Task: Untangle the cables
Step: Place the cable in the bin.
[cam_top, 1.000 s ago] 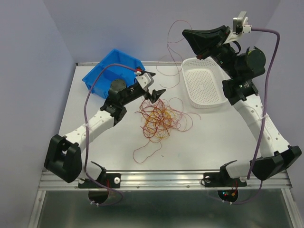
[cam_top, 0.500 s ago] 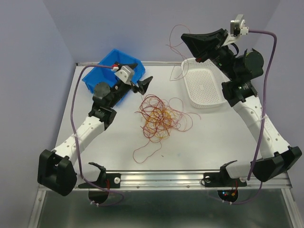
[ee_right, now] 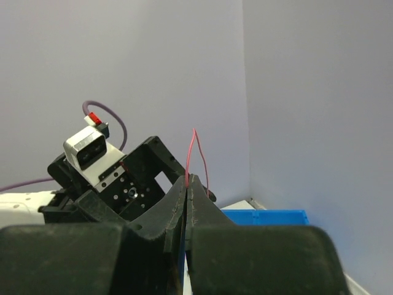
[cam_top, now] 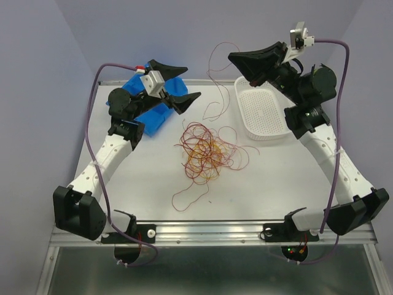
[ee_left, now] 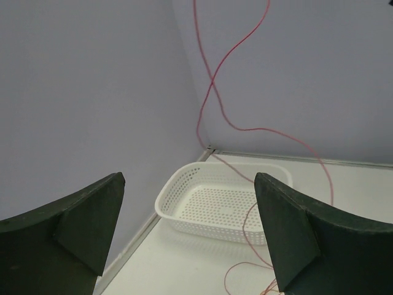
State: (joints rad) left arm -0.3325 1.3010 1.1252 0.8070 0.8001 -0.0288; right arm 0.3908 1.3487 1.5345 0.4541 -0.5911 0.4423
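Note:
The cables lie as a loose maroon and yellow-orange tangle at the middle of the table, with one loop trailing toward the front. High at the back, my right gripper is shut on a single red strand, which hangs in curls down toward the heap. The right wrist view shows that strand pinched at the tips of the right gripper. My left gripper is raised over the back left, open and empty. Between the open tips of the left gripper, the hanging strand shows far ahead.
A blue bin sits at the back left, partly under the left arm; it also shows in the right wrist view. A white perforated basket stands at the back right, empty. Purple walls close in the sides and back.
My left arm has risen from beside the tangle and swung back over the blue bin, still open. My right gripper has moved slightly left, carrying the red strand with it.

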